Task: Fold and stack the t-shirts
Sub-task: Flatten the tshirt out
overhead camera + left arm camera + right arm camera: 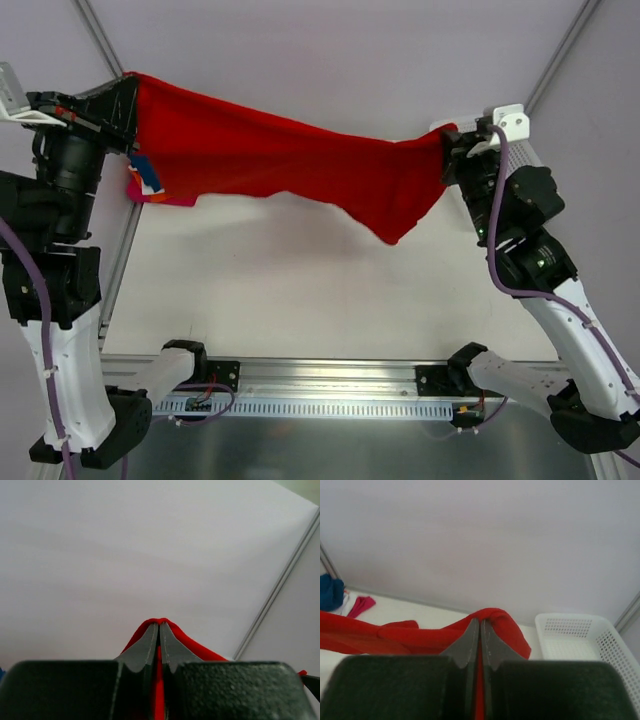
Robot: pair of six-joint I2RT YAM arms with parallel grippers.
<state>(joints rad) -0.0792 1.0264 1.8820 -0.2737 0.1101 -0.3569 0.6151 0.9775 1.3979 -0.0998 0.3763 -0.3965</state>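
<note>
Red shirt (290, 160) hangs stretched above bench (300, 300), sagging mid-span. Left tool (159, 626) clenched on one end, right tool (480, 622) clenched on the other. Soft, light, droopy cloth; probably best pinched at corners. Basket (615, 645) near right tool, visible part holds nothing. Navy tee (330, 592) and magenta tee (361, 605) lie on bench, left side.

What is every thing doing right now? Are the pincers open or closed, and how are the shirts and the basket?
Left pincer: shut on one end of the red t-shirt.
Right pincer: shut on the other end.
Red t-shirt: unfolded, held up, hanging stretched between both pincers.
Blue shirt: lying on the table.
Magenta shirt: lying beside the blue shirt.
White basket: upright.
</note>
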